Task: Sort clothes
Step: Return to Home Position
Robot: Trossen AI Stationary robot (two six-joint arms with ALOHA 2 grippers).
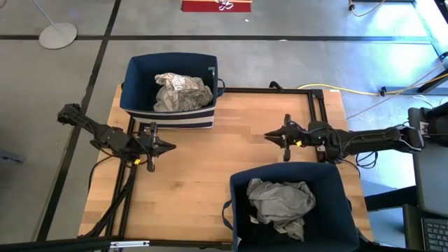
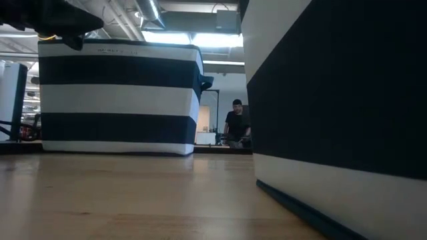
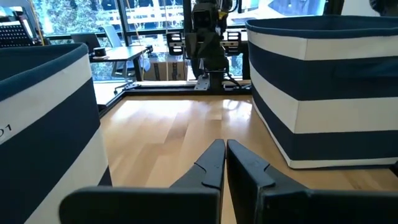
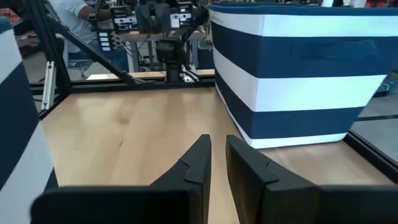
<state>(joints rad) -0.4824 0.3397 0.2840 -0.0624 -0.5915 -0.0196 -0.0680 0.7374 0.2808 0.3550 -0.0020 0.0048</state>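
A white garment with black pattern (image 1: 182, 92) lies in the navy-and-white striped bin (image 1: 140, 84) at the table's far left. A grey garment (image 1: 280, 201) lies in the second navy bin (image 1: 336, 210) at the near right. My left gripper (image 1: 170, 147) hovers shut and empty over the bare wood near the first bin's near side; its fingers show in the left wrist view (image 3: 225, 149). My right gripper (image 1: 269, 135) hovers shut and empty over the table's middle, just beyond the second bin's far rim; it also shows in the right wrist view (image 4: 217, 146). The two grippers point at each other.
The wooden tabletop (image 1: 210, 161) lies bare between the two bins. A black metal frame (image 1: 280, 89) runs along the table's far and right edges. In the low view a person (image 2: 235, 123) stands in the room beyond the table.
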